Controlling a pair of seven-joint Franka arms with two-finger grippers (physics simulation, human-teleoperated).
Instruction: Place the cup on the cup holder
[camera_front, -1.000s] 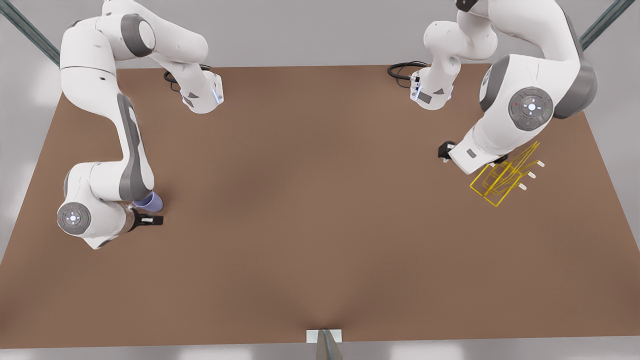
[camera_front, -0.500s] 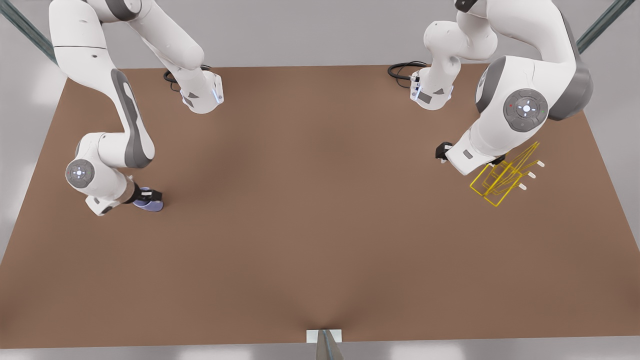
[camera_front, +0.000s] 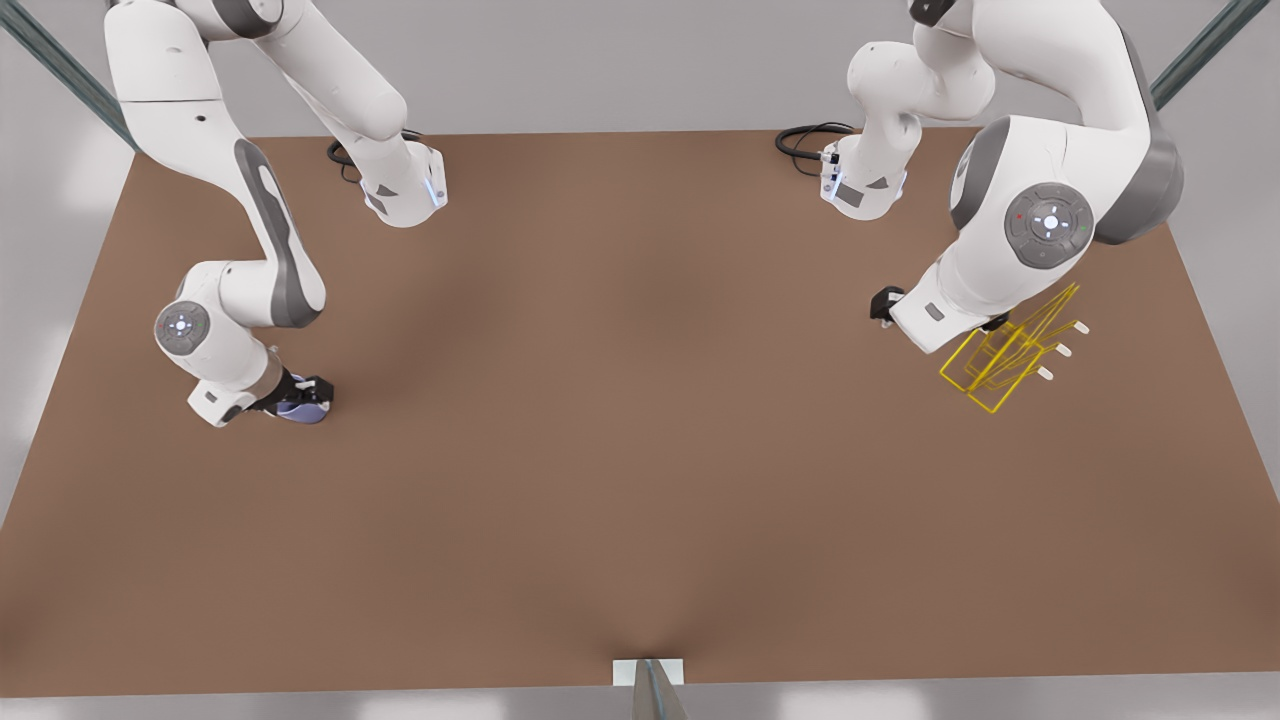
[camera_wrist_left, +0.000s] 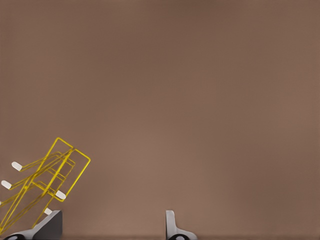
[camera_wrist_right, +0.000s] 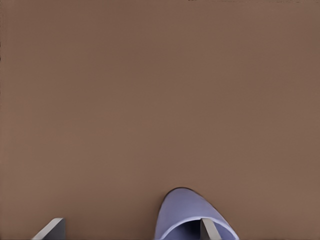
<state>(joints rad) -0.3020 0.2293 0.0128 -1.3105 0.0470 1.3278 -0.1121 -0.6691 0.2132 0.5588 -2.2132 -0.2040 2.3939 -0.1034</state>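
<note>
Front view, lower left: right gripper (camera_front: 300, 393) low over the brown table (camera_front: 640, 450), fingers spread, above the lavender cup (camera_front: 303, 408), one finger over the mouth and one outside. Right wrist view, bottom edge: cup (camera_wrist_right: 192, 220) with a fingertip (camera_wrist_right: 207, 229) above its opening, not pinched. Front view, right side: left gripper (camera_front: 884, 303) hanging just beside the yellow cup holder (camera_front: 1005, 355), fingers apart, holding nothing. Left wrist view, lower left: cup holder (camera_wrist_left: 42, 185), tilted, white-tipped pegs showing.
</note>
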